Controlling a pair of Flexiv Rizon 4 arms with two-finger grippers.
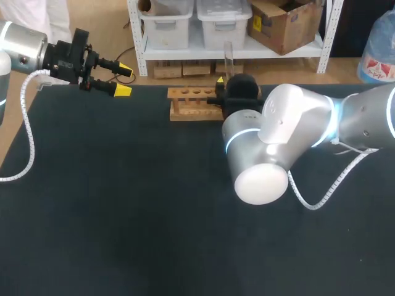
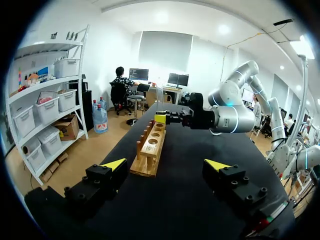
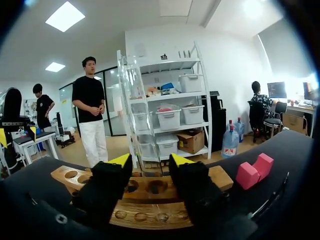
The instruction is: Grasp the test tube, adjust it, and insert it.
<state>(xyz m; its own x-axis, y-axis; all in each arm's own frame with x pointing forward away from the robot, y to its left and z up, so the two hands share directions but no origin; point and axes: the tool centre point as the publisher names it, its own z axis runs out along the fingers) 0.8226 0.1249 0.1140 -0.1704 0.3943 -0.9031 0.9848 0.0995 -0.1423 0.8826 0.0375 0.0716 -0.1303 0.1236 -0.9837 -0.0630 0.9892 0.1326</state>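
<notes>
Your right gripper [image 3: 150, 161] is opening around the test tube [image 1: 228, 58], upright in the wooden rack [image 1: 185, 108], upper middle of the frame. Finish opening the fingers, then back away slowly. Your left gripper [image 1: 117, 80] hangs wide open, upper left.

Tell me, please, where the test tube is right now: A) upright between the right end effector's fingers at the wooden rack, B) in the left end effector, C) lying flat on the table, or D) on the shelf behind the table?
A: the test tube stands upright between the right end effector's fingers at one end of the wooden rack, while the left end effector is open and empty.
</notes>
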